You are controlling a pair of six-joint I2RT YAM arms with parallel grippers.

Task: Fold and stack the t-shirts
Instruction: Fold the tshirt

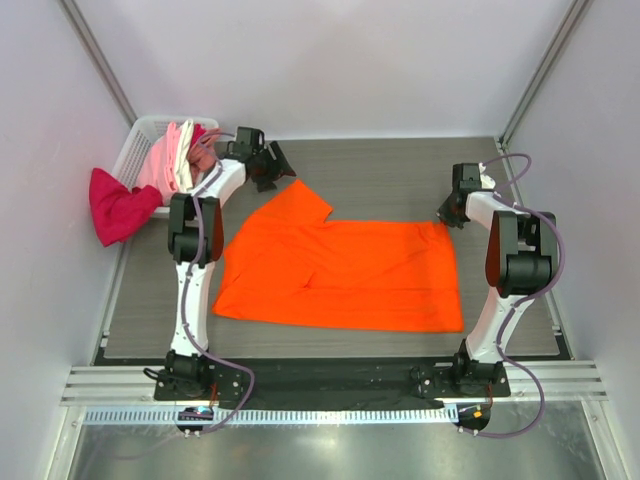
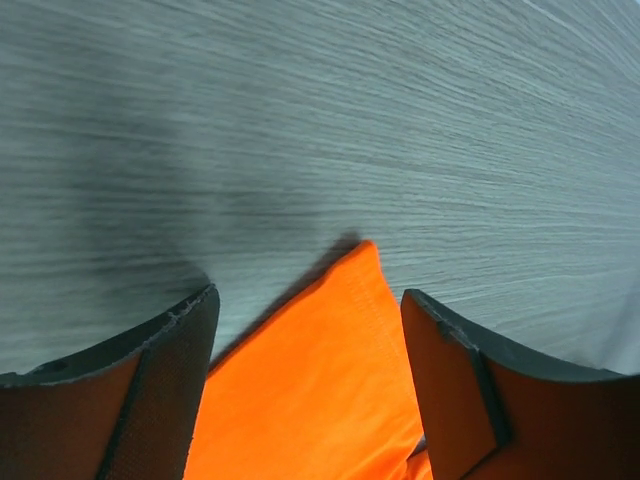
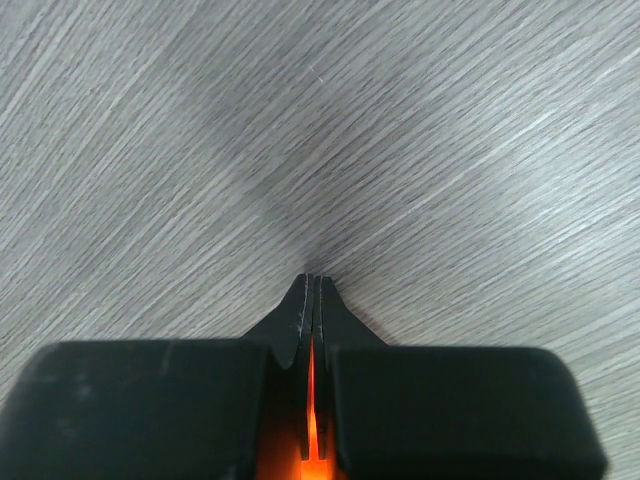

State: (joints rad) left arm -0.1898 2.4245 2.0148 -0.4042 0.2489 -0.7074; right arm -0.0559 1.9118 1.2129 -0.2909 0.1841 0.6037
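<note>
Currently the first fold is in preparation: the orange t-shirt (image 1: 340, 270) lies flat on the table (image 1: 400, 170). The right gripper (image 3: 312, 285) is clamped on its far hem corner. The left gripper (image 2: 308, 300) stands apart astride the sleeve tip, and it probably needs to close there next.

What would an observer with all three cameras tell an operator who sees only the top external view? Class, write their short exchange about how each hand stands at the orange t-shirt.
Operator: From above I can't tell. Is the left hand shut on the sleeve of the orange t-shirt?
Observer: No. The left wrist view shows it open, with the sleeve's tip lying between its fingers.
Operator: And the right hand at the far corner?
Observer: The right wrist view shows it shut, with a thin sliver of orange cloth pinched in it.
</note>
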